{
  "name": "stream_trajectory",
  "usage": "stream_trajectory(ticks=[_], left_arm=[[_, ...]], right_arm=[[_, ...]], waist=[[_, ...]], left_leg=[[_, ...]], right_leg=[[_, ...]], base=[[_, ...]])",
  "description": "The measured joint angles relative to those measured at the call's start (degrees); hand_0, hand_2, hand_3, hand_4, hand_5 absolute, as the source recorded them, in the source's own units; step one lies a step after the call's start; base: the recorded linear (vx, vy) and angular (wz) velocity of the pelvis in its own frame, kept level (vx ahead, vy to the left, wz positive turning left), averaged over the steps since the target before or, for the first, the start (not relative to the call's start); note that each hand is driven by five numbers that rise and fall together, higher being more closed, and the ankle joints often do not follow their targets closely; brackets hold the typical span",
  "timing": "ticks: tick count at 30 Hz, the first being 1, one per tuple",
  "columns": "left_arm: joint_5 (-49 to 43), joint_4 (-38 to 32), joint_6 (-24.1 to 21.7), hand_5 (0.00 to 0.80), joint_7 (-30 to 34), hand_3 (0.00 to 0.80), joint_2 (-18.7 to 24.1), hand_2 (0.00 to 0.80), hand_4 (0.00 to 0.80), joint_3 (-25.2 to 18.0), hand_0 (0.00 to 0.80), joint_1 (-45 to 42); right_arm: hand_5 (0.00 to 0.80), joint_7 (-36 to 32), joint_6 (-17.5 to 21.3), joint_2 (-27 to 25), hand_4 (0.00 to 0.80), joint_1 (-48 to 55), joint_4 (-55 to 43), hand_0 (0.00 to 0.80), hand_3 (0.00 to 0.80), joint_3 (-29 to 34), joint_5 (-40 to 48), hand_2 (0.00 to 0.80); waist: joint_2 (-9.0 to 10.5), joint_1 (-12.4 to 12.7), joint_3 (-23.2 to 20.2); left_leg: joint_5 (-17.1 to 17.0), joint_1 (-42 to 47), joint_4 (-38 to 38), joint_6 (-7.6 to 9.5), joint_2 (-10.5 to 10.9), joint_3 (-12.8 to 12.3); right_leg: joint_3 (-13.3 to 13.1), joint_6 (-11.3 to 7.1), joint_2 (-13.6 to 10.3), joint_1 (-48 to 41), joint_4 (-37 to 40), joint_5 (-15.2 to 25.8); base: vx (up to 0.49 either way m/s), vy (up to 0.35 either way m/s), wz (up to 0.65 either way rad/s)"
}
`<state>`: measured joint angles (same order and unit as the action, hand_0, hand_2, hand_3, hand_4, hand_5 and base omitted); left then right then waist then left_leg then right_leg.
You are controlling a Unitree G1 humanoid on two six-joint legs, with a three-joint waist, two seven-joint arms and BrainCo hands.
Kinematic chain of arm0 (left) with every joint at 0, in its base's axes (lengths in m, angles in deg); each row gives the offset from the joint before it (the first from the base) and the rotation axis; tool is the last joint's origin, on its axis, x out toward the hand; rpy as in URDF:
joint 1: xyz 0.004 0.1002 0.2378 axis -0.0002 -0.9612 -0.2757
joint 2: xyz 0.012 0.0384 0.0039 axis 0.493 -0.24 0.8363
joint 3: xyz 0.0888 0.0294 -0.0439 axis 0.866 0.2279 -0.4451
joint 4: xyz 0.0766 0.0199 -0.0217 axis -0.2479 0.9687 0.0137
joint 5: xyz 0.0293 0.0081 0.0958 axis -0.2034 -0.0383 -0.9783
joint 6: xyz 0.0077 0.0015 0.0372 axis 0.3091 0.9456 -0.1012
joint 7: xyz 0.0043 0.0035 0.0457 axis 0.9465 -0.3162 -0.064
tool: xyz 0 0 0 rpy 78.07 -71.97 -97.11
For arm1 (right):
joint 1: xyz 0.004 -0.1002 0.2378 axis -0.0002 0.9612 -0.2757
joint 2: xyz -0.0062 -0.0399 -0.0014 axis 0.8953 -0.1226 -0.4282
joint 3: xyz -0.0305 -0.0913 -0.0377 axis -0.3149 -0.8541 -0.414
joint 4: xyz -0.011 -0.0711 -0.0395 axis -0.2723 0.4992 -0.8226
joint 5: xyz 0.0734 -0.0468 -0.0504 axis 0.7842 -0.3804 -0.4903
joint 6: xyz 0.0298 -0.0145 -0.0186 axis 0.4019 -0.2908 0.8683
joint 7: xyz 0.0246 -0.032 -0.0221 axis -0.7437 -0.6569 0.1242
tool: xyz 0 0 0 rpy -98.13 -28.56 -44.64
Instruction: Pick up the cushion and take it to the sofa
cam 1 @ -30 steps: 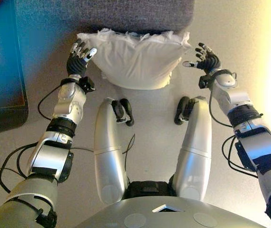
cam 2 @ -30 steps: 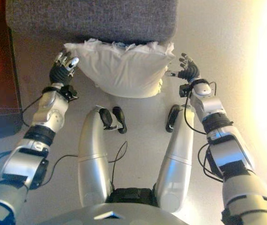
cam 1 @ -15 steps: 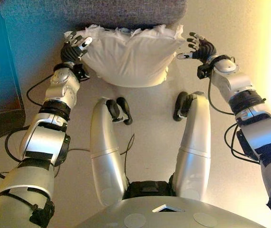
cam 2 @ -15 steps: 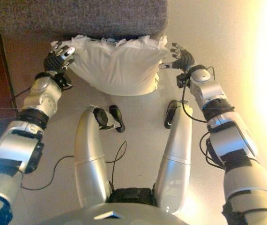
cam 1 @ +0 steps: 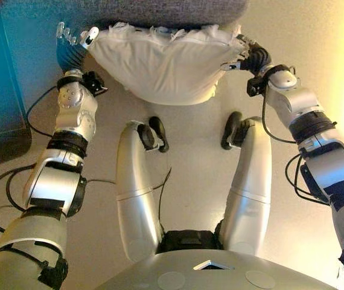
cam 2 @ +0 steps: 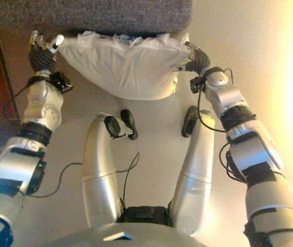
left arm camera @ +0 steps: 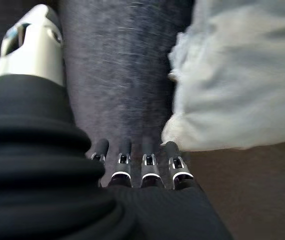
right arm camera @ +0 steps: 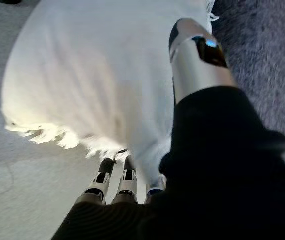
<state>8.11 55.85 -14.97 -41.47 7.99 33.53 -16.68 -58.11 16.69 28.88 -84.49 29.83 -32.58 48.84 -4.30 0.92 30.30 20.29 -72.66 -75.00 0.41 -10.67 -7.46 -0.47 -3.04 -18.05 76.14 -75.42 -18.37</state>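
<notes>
White cloth cushion (cam 1: 166, 66), rough-weave grey sofa (cam 1: 160, 11)

Strong warm glare along right edge; left side dim; wrist views soft, blurred.

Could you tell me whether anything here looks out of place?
Yes: the white cushion lies on the floor against the grey sofa, not on it. The left hand and right hand flank its corners.
</notes>
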Motion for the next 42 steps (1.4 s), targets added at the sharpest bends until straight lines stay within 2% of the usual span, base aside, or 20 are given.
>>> stream_trajectory(ticks=[2,5,10,16,22,26,29,39,40,41,42], left_arm=[[-0.5,-0.8,0.0,0.0,-2.1,0.0,-0.3,0.0,0.0,-1.5,0.0,-1.7],[-2.2,0.3,3.5,0.0,-2.7,0.0,-0.3,0.0,0.0,-1.2,0.0,-2.8],[-1.3,3.8,8.1,0.0,0.8,0.0,-0.3,0.0,0.0,-1.0,0.0,-1.8],[3.6,10.7,12.4,0.0,5.7,0.0,0.8,0.0,0.0,1.3,0.0,4.6],[5.9,15.0,13.9,0.0,11.3,0.0,1.1,0.0,0.0,3.7,0.0,8.4],[7.4,16.9,15.3,0.0,12.0,0.0,1.1,0.0,0.0,4.0,0.0,10.8],[9.5,19.0,16.4,0.0,12.2,0.0,1.4,0.0,0.0,5.4,0.0,12.9],[12.6,20.6,17.1,0.0,16.4,0.0,1.4,0.0,0.0,5.8,0.0,14.1],[13.7,20.8,17.1,0.147,16.4,0.147,1.4,0.147,0.147,6.0,0.147,14.1],[14.2,20.8,17.1,0.449,16.4,0.449,1.4,0.449,0.449,6.3,0.449,14.2],[14.7,20.9,17.1,0.712,16.4,0.712,1.5,0.712,0.712,6.3,0.712,14.4]], right_arm=[[0.0,0.7,0.0,-0.1,0.0,0.0,0.0,0.0,0.0,0.0,0.0,0.0],[0.0,1.3,-0.1,-0.2,0.0,0.0,0.1,0.0,0.0,0.0,0.0,0.0],[0.0,0.5,-0.1,-0.6,0.0,0.0,0.1,0.0,0.0,-0.1,0.9,0.0],[0.0,-2.0,-0.1,-0.8,0.0,-0.1,0.3,0.0,0.0,-0.1,1.1,0.0],[0.0,-3.7,-0.6,-0.7,0.0,-0.6,0.3,0.0,0.0,-0.4,1.1,0.0],[0.0,-4.5,-1.2,-0.8,0.0,-1.6,0.3,0.0,0.0,-1.8,1.1,0.0],[0.0,-5.3,-1.3,-1.0,0.0,-2.7,0.3,0.0,0.0,-2.5,1.1,0.0],[0.0,-5.8,-2.6,-1.4,0.0,-3.9,0.1,0.0,0.0,-2.8,0.8,0.0],[0.0,-5.8,-2.8,-1.4,0.0,-4.6,0.1,0.0,0.0,-3.7,0.5,0.0],[0.0,-5.9,-2.8,-1.5,0.0,-5.1,0.0,0.0,0.0,-4.0,0.4,0.0],[0.069,-6.0,-2.9,-1.5,0.069,-5.7,0.0,0.069,0.069,-4.6,0.3,0.069]], waist=[[-0.01,0.8,0.0],[-0.02,1.8,0.0],[-0.03,1.3,0.0],[-0.03,0.7,0.0],[-0.06,-0.9,0.0],[-0.07,-1.6,0.0],[-0.08,-1.8,0.0],[-0.6,-2.7,0.1],[-0.61,-3.1,0.1],[-0.63,-3.1,0.0],[-0.9,-3.1,0.0]], left_leg=[[-0.2,0.0,0.3,-0.21,0.2,0.4],[-0.4,-0.1,0.5,-0.41,0.5,1.2],[-0.2,-0.4,0.0,0.26,0.2,1.3],[0.1,-0.5,-1.0,0.38,-0.3,1.0],[0.8,-0.2,-2.3,1.07,-0.5,0.0],[1.3,-0.2,-2.7,1.7,-1.1,-0.8],[1.3,-0.6,-2.7,1.76,-1.2,-1.7],[1.7,-1.5,-2.6,2.16,-1.3,-2.7],[1.9,-1.5,-2.6,2.5,-1.3,-3.3],[2.1,-1.5,-2.6,2.66,-1.3,-3.7],[2.2,-1.9,-2.6,2.72,-1.3,-3.8]], right_leg=[[0.5,0.35,-0.3,-0.2,0.0,-0.4],[1.4,0.6,-0.5,-0.9,0.2,-0.5],[1.3,0.57,-0.5,-1.1,0.5,-0.4],[1.1,0.38,-0.1,-1.1,0.3,-0.3],[-0.2,0.27,0.0,-0.8,-0.4,-0.2],[-1.1,0.62,0.6,0.0,-0.3,0.3],[-2.1,0.01,0.9,1.2,-0.2,0.8],[-2.9,-0.54,1.0,2.3,0.5,1.2],[-3.4,-0.65,1.0,2.7,0.7,1.4],[-3.7,-0.52,1.1,3.1,0.8,1.5],[-3.8,-0.53,1.2,3.5,1.0,1.7]], base=[[-0.017,-0.054,0.1],[-0.016,-0.006,0.07],[0.013,0.054,0.0],[0.024,0.091,-0.05],[0.0,0.081,-0.05],[-0.014,0.094,-0.11],[0.003,0.118,-0.08],[0.004,0.097,-0.03],[-0.007,0.051,-0.07],[-0.012,0.048,-0.11],[-0.009,0.036,-0.12]])
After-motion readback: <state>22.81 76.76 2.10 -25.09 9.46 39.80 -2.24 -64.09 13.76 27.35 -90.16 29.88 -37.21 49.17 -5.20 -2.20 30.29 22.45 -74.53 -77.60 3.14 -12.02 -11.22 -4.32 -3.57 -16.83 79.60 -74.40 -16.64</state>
